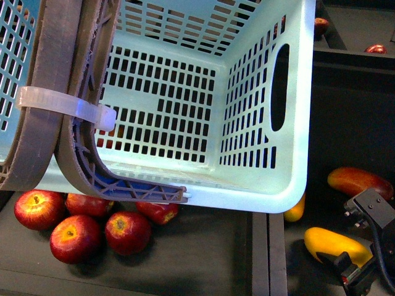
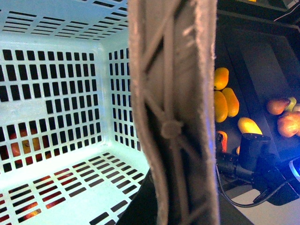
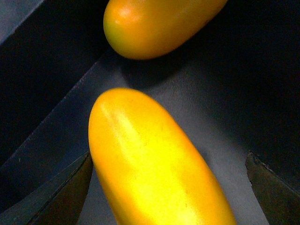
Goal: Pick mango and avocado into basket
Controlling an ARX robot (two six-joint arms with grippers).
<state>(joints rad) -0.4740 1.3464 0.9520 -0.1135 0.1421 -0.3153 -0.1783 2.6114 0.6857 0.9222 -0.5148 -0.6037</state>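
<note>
The light teal basket (image 1: pixel 265 185) hangs tilted and fills most of the front view; its inside is empty. My left gripper is shut on its brown-grey handle (image 2: pixel 173 117), which hides the jaws in the left wrist view. A white zip tie (image 1: pixel 68 105) wraps the handles. The yellow mango (image 1: pixel 336 245) lies in the dark crate at the lower right. My right gripper (image 1: pixel 361 271) is open just above it. In the right wrist view the mango (image 3: pixel 150 164) lies between the two open fingers (image 3: pixel 79 183). The avocado is out of view.
A red-orange mango (image 1: pixel 360 180) lies beyond the yellow one, but it does not show in the right wrist view (image 3: pixel 159 23). Another yellow fruit (image 1: pixel 296 209) peeks from under the basket's corner. Several red apples (image 1: pixel 74 237) lie in the crate below the basket. A crate divider (image 1: pixel 268 253) runs between the compartments.
</note>
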